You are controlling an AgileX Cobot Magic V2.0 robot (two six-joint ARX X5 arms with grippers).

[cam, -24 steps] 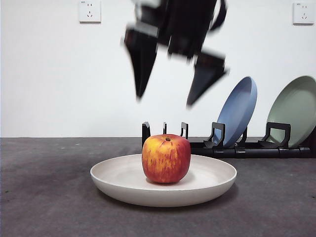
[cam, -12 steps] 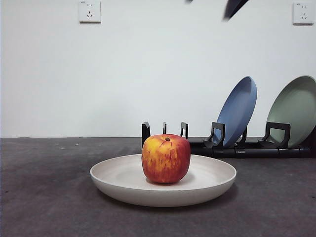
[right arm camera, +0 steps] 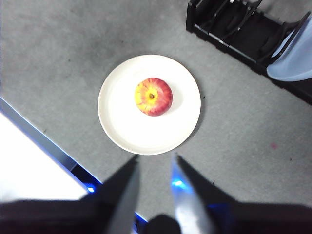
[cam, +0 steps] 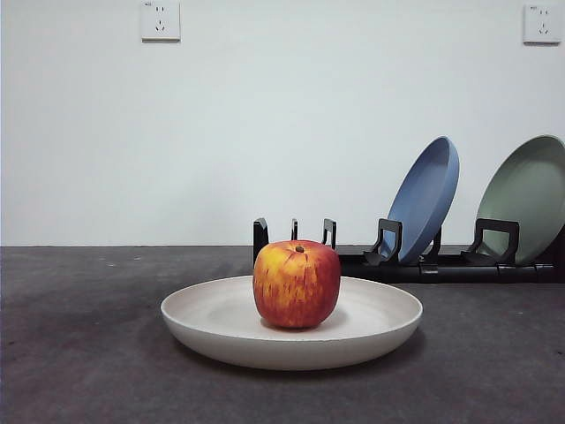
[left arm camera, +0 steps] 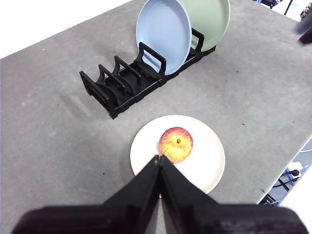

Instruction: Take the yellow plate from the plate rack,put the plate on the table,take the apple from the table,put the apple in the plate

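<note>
One apple [cam: 297, 283] sits upright near the middle of the yellow plate [cam: 291, 340], stem dimple up, and you see this plate lying flat on the dark grey worktop [cam: 79, 353] nearest the front camera. Neither arm shows in that front view. Your left end effector [left arm camera: 159, 161] hangs high above the scene with its two black jaws pressed together, tips over the plate beside the apple in its own wrist view and touching nothing. Your right end effector [right arm camera: 155, 161] also hangs high, jaws closing and empty, with the plate and apple well below it. Behind the plate stands the plate rack [cam: 415, 261], long, low and black, apart from the plate; its slots at the end nearer the plate are unfilled. Farther along the rack you find a blue plate [cam: 428, 199] leaning in a slot, and beside it a pale green plate [cam: 528, 194] leaning likewise. Beyond everything rises a white wall [cam: 265, 115] carrying two sockets.
</note>
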